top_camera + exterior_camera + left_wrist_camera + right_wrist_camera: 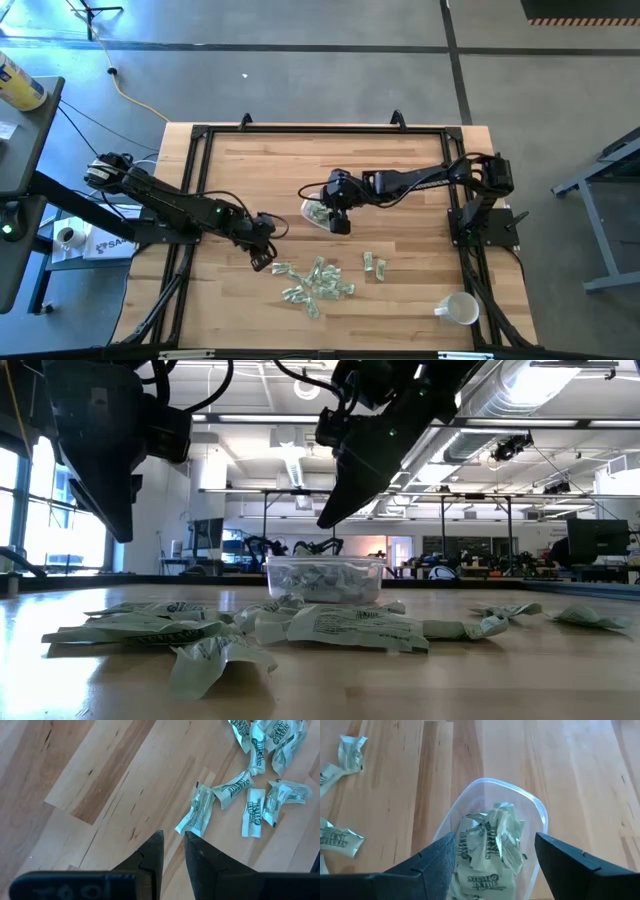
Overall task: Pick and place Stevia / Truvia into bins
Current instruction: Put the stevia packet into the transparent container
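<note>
Sachets [490, 847] fill bowl [537, 815] in right wrist view | low view: outline only

Bright daylight (low-view arms backlit)

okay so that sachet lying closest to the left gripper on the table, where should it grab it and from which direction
Take the nearest sachet across its narrow width near the middle, coming straight down from above. It lies flat on the wooden table with bare wood on both long sides, touching the pile only at its upper end, so the left gripper can probably straddle it without catching neighbours. Its ends look crumpled, so they likely offer a poorer hold.
</note>
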Robot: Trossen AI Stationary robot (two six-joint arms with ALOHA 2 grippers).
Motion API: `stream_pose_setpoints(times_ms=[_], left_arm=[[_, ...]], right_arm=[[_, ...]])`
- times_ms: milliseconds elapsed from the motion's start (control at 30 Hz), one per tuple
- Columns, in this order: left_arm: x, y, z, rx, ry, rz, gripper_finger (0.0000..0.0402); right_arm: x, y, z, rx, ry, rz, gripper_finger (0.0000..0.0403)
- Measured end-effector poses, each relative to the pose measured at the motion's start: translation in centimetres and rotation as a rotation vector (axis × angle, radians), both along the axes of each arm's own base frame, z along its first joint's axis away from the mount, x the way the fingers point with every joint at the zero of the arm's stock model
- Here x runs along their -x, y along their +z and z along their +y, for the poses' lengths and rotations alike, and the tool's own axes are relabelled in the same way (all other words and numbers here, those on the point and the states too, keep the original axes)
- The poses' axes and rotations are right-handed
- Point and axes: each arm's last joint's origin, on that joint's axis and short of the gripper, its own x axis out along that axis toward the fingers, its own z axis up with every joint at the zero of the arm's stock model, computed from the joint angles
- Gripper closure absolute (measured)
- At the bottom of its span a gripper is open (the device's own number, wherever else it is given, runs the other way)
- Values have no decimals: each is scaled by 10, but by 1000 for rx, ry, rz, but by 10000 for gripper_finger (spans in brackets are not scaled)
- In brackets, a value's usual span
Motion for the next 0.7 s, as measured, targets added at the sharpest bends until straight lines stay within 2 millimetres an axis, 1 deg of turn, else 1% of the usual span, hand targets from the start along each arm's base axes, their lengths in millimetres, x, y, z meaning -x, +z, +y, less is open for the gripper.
stream_pose_setpoints(times_ms=[700], left_arm=[[0, 0, 0, -2, -3, -2, 291]], right_arm=[[-3, 3, -2, 38, -22, -39, 143]])
